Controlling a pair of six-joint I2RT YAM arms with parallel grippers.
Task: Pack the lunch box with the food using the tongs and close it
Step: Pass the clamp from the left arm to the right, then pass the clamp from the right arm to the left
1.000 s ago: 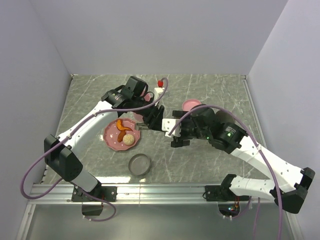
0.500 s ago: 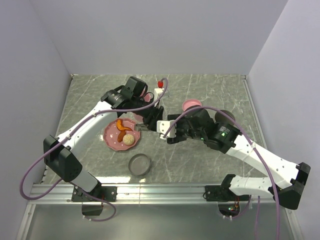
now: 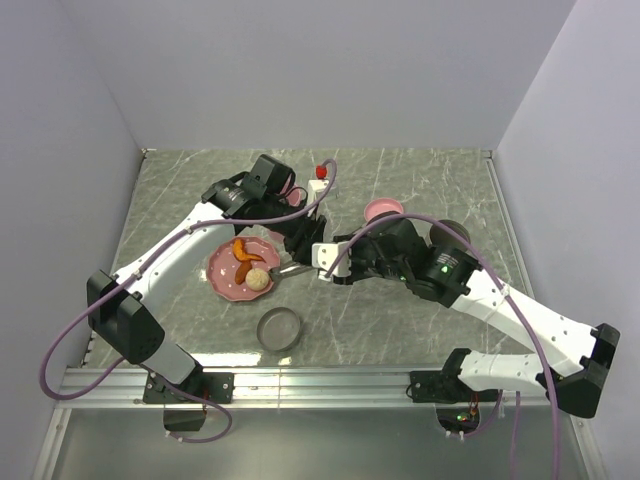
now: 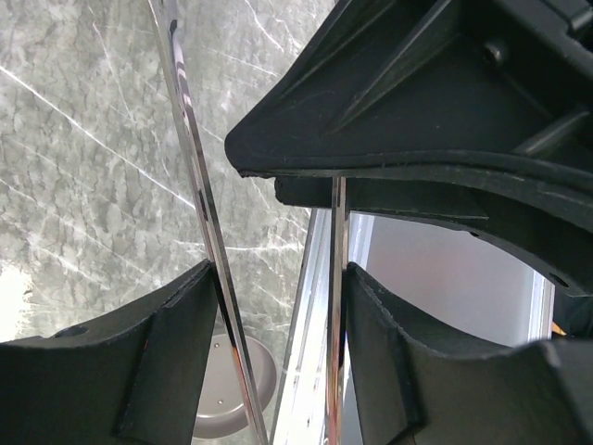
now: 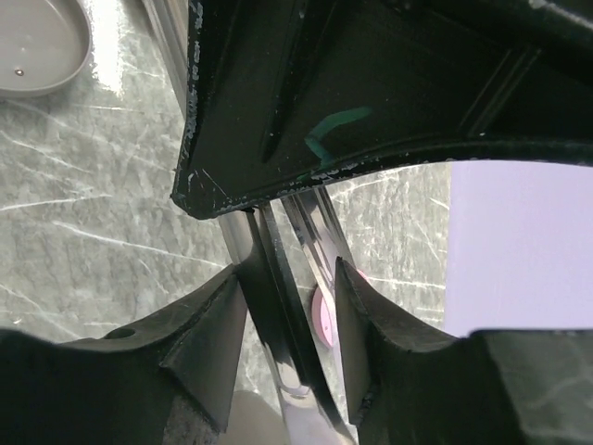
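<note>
The left end effector (image 4: 278, 287) stands about half open, and each finger presses the outside of one arm of the long thin silvery metal tongs (image 4: 199, 185), so it holds them spread in their V. The right end effector (image 5: 289, 273) is crowded against it from 3 o'clock. Its jaws are partly closed around the same tongs, but the wrist view does not show whether they actually grip. The tongs hang above the grey marbled surface (image 3: 420, 180), with one end reaching toward 9 o'clock over the rim of the pink dotted plate (image 3: 218, 272). On the plate lie the curved orange-red strip (image 3: 242, 252) and the small pale beige ball (image 3: 258, 280). A grey round dish (image 3: 279, 328) sits at 5 o'clock from the plate. The handover looks risky: if the left fingers let go before the right ones bite, the smooth metal could slip and fall onto the plate, scattering the food. The two end effectors are also close enough to knock each other.
</note>
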